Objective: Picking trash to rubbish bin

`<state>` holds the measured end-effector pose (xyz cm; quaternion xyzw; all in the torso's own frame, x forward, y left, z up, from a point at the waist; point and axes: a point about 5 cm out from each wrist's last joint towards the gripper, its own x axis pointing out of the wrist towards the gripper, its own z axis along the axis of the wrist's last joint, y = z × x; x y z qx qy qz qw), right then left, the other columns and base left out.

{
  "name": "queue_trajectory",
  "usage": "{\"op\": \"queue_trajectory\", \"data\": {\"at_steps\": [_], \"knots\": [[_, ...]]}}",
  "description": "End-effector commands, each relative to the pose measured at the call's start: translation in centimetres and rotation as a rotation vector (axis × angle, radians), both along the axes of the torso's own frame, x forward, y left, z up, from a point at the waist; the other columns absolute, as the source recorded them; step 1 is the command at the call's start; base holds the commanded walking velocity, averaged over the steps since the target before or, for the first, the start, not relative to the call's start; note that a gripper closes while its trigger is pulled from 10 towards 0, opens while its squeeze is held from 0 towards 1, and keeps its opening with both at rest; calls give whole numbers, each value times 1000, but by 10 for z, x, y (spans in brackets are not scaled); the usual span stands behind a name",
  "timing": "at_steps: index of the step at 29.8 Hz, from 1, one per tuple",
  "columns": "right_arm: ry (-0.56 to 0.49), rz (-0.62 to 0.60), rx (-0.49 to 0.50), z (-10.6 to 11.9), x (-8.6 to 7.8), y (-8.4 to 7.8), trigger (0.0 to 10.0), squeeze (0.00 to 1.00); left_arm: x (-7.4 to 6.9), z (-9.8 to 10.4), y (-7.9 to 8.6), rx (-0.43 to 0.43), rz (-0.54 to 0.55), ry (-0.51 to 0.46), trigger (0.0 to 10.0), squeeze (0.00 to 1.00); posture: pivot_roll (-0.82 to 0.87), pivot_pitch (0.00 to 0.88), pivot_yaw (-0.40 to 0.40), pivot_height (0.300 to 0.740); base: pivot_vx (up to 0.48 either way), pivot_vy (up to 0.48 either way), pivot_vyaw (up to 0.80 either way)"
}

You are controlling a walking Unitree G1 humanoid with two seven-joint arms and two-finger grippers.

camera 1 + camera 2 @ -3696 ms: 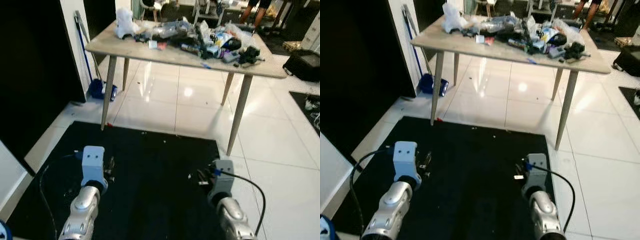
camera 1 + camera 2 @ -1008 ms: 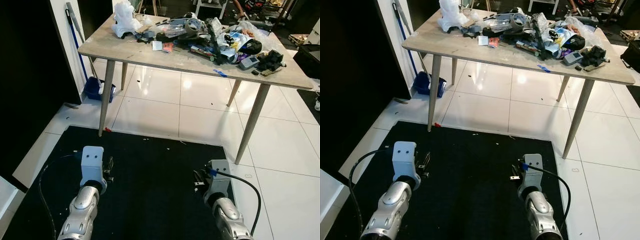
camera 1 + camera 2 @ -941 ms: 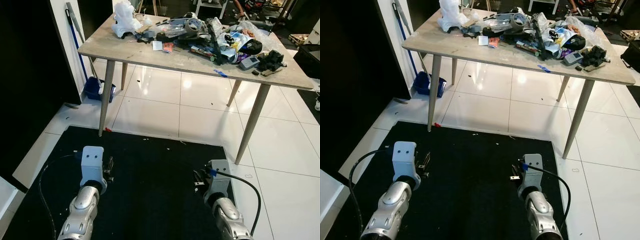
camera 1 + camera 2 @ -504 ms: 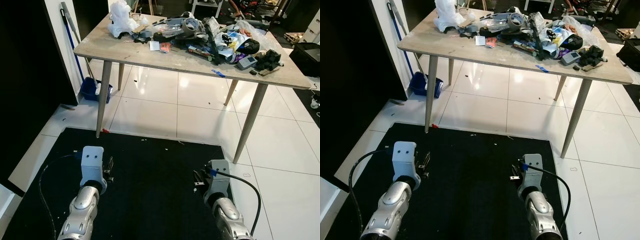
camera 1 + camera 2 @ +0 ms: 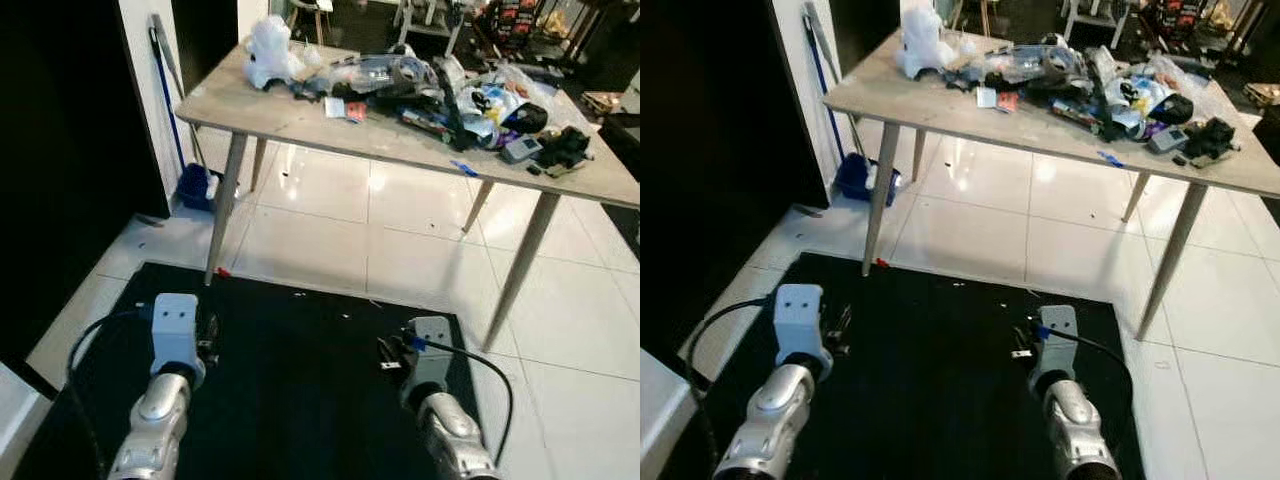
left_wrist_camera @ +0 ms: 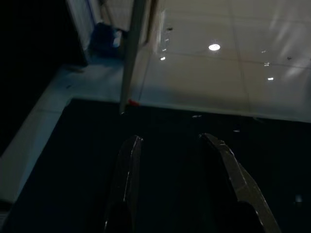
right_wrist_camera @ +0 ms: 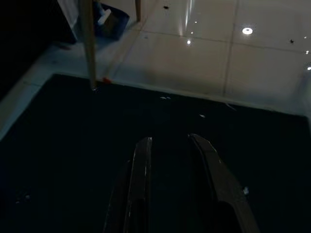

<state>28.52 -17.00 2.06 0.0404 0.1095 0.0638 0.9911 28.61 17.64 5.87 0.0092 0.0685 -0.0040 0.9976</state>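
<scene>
White tiles spread under a wooden table, with a black mat nearer the robot. Over that mat the left gripper hung with its two black fingers parted and nothing between them. The right gripper hung likewise, its fingers apart and empty. Both pointed down and forward, well short of the table's nearest leg.

By my reading, the task had barely begun: nothing was held and no piece looked collected. The trash lay heaped on the tabletop, higher than both grippers and well ahead of them, with a crumpled white bag at its left end. A blue dustpan leaned by the wall beyond the leg. I could not make out any bin.
</scene>
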Motion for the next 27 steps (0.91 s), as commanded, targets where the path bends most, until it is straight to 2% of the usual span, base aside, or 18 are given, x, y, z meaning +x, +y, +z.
{"op": "queue_trajectory", "data": {"at_steps": [1, 27], "knots": [[31, -17, -2, -7, -6, -5, 10000, 0, -1, -3, -5, -11, -11, 11, 10000, 0, 3, 86, -43, 740, 0, 0, 0], [30, -16, 0, -7, -6, -4, 10000, 0, -1, -1, -7, -3, -24, 2, 10000, 0, 3, 81, -43, 740, 0, 0, 0]]}}
